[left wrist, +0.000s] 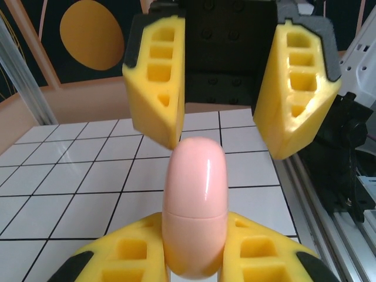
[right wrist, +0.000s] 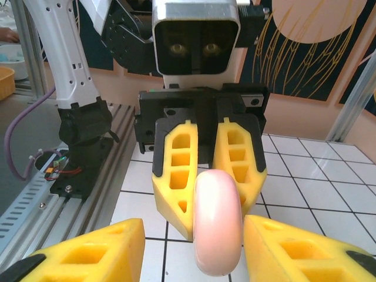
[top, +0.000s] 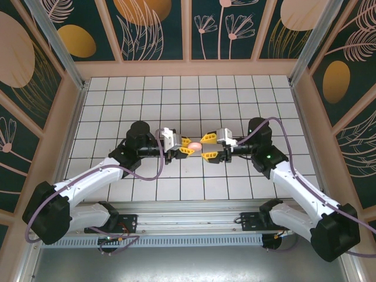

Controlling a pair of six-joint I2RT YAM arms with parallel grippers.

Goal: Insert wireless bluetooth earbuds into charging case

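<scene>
Charging case point(left wrist: 194, 205), lid closed and edge-on, is pinched between your left gripper's point(left wrist: 195, 238) fingers. Your right gripper point(left wrist: 226, 150) stands spread, one finger either side of its far end, apparently not touching. Closing off-centre could twist the smooth case free.

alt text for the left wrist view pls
A closed pink case, standing on edge, is pinched by the left gripper at the bottom of the frame. The right gripper faces it from the top of the frame, its yellow fingers spread open around the case's far end, over a white tiled table.
</scene>
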